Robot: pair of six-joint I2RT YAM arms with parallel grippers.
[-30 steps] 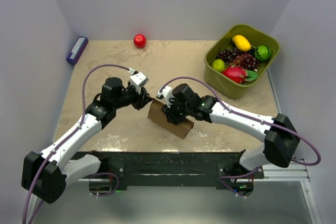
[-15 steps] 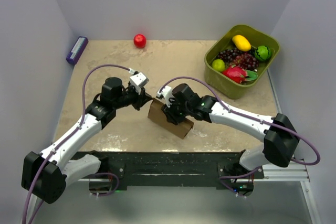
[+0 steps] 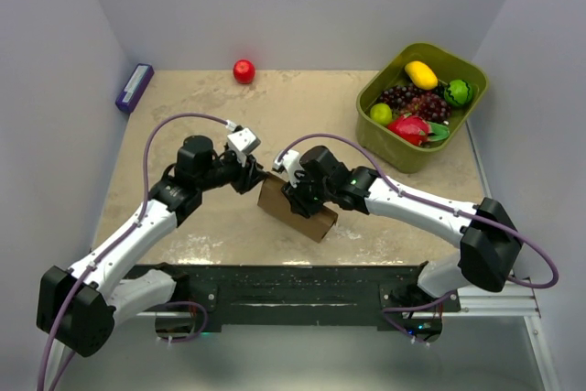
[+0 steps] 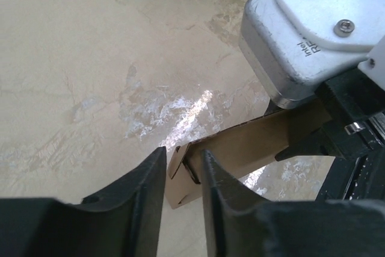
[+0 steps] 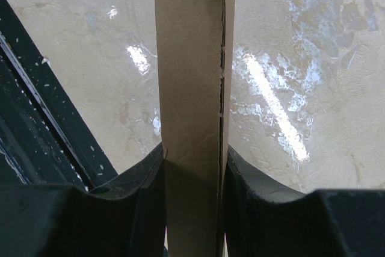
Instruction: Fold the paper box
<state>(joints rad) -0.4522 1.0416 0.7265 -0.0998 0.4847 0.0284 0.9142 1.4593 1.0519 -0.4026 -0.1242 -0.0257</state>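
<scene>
Holding the paper box (image 3: 307, 220) near the front middle of the table (image 3: 302, 107), btwn the two arms and well apart from the green bin (image 3: 403, 160). Can't tell if resting on the table or lifted a bit.

Squeezing a folded strip of it w/ the right gripper (image 5: 192, 164), fingers (image 5: 120, 209) tight on both sides. Meeting it from the other side w/ the left gripper (image 4: 182, 170), w/ only a thin gap btwn its fingers (image 4: 132, 209) and the end of a small flap poking into that gap. Can't tell if pinching that flap or just sitting round it.

Prob in the middle of bending that flap over, so not done yet.

Could go wrong:
- Could slip off the flap, bc only the very tip in the gap
- Could rip or crush the thin card if pulling hard vs the right side's tight hold
- Could bend it in the wrong spot, off the crease, if pushing at a slant
- Could bump the silver camera (image 4: 301, 46), bc very close to the left fingers
- Could twist the whole box out of the right grip if tugging sideways
</scene>
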